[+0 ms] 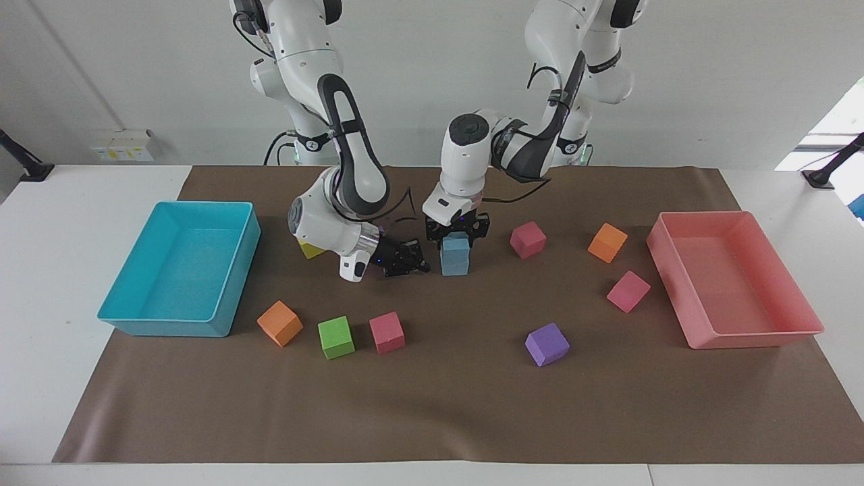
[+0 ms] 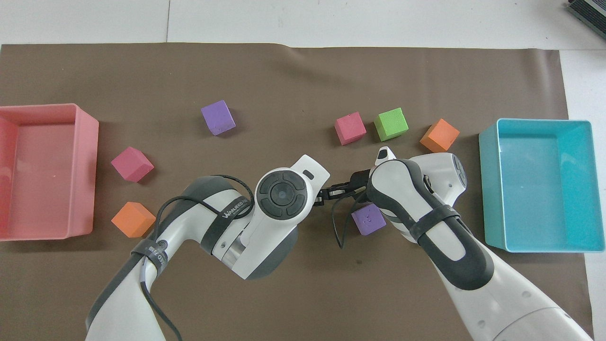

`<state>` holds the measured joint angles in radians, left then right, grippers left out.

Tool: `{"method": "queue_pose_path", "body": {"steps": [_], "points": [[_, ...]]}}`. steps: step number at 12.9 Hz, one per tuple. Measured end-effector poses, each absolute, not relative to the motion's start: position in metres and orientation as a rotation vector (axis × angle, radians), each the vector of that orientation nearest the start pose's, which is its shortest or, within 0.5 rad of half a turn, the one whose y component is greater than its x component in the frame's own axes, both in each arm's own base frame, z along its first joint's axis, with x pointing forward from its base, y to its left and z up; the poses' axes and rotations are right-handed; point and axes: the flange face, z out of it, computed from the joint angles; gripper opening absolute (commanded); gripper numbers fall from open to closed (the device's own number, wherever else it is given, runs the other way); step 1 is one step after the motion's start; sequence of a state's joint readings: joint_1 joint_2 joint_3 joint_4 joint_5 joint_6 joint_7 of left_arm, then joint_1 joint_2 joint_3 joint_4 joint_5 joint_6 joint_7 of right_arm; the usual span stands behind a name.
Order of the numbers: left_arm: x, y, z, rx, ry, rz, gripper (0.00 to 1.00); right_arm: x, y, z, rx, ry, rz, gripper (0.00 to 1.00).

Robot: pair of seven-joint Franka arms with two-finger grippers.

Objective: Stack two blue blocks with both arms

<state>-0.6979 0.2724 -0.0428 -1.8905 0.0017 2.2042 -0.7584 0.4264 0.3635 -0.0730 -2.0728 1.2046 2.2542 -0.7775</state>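
Note:
Two light-blue blocks stand as a stack mid-table, the upper block [image 1: 456,246] resting on the lower block [image 1: 455,265]. My left gripper [image 1: 457,231] hangs straight down over the stack, open, its fingers spread to either side of the upper block's top. My right gripper [image 1: 413,260] is low and slants down beside the stack, on the side toward the right arm's end of the table, shut and holding nothing. In the overhead view the stack is hidden under the left arm's wrist, and only the right gripper [image 2: 331,192] shows.
A cyan tray [image 1: 169,327] stands at the right arm's end, a pink tray [image 1: 749,335] at the left arm's end. Loose cubes lie around: orange [image 1: 279,322], green [image 1: 335,337], red [image 1: 386,332], purple [image 1: 547,343], pink [image 1: 628,291], orange [image 1: 607,242], magenta [image 1: 527,239], yellow [image 1: 310,250].

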Motion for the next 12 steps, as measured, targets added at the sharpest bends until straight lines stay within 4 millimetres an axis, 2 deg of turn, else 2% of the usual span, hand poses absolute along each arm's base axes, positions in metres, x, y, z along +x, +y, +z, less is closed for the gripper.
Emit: {"method": "queue_pose_path", "body": {"steps": [3, 4, 5, 8, 10, 12], "points": [[0.46, -0.418, 0.366, -3.177, -0.03, -0.038, 0.8, 0.537, 0.226, 0.25, -2.301, -0.277, -0.036, 0.0], [0.46, -0.418, 0.366, -3.177, -0.03, -0.038, 0.85, 0.537, 0.226, 0.25, -2.301, -0.277, -0.036, 0.0], [0.46, -0.418, 0.366, -3.177, -0.031, -0.038, 1.0, 0.537, 0.226, 0.25, -2.301, -0.277, -0.036, 0.0], [0.461, -0.418, 0.37, -3.181, -0.031, -0.047, 1.0, 0.537, 0.226, 0.25, -2.301, -0.277, -0.036, 0.0], [0.464, -0.42, 0.385, -3.198, -0.033, -0.079, 1.0, 0.537, 0.226, 0.25, -2.301, -0.277, -0.036, 0.0], [0.466, -0.42, 0.412, -3.22, -0.036, -0.125, 1.0, 0.537, 0.225, 0.25, -2.301, -0.282, -0.039, 0.0]]}}
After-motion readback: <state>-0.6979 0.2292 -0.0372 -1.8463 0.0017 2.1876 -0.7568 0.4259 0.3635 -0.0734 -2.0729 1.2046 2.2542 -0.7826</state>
